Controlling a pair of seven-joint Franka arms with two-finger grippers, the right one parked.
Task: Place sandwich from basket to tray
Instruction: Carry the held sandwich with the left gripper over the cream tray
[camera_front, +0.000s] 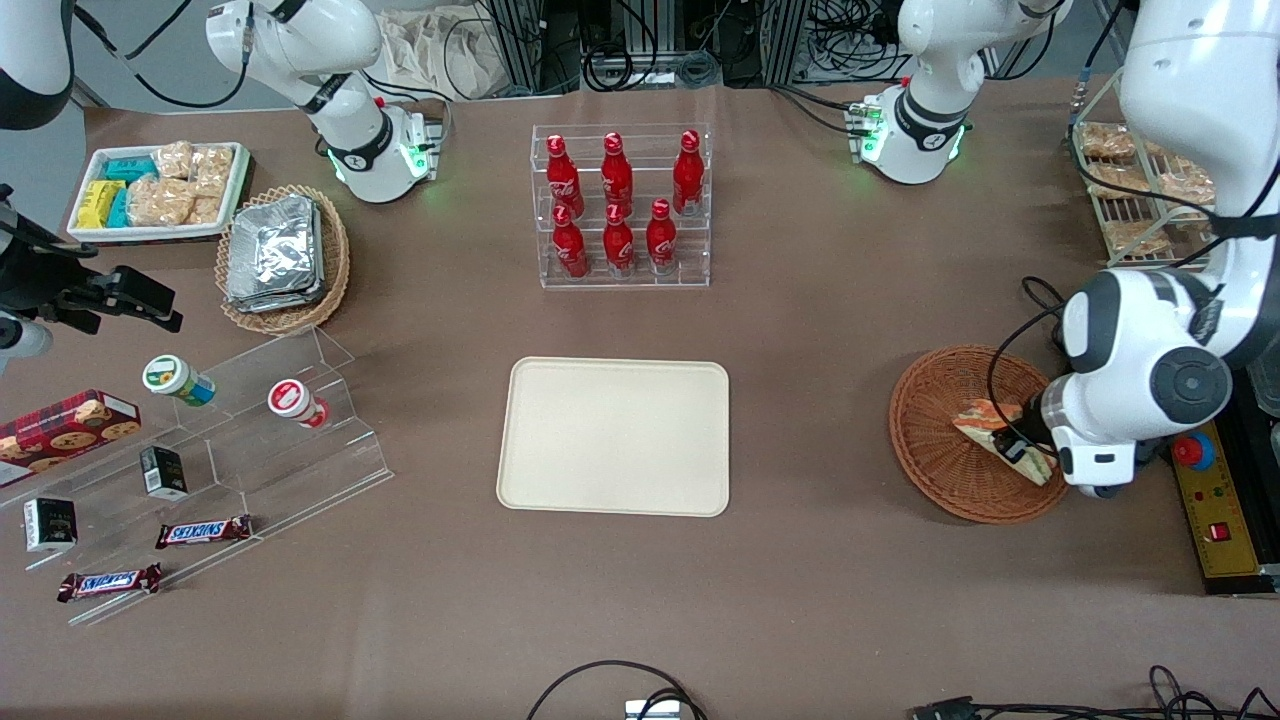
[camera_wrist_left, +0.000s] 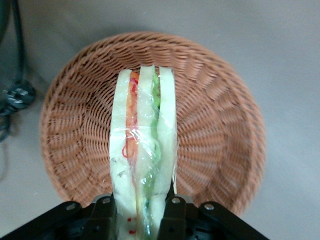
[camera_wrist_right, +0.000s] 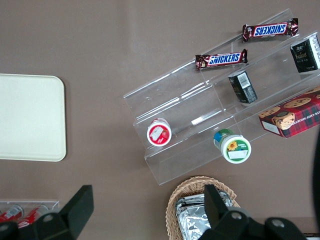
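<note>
a brown table carries the cream tray at its middle and the basket toward the working arm's end. over the basket, the gripper pinches the plastic-wrapped sandwich between closed fingers. the parked wrist sees the tray bare.

One sandwich; one reddish basket; one cream tray; six red bottles; two Snickers bars; two lidded cups; two small dark boxes; one cookie box; one gripper, at the sandwich.
</note>
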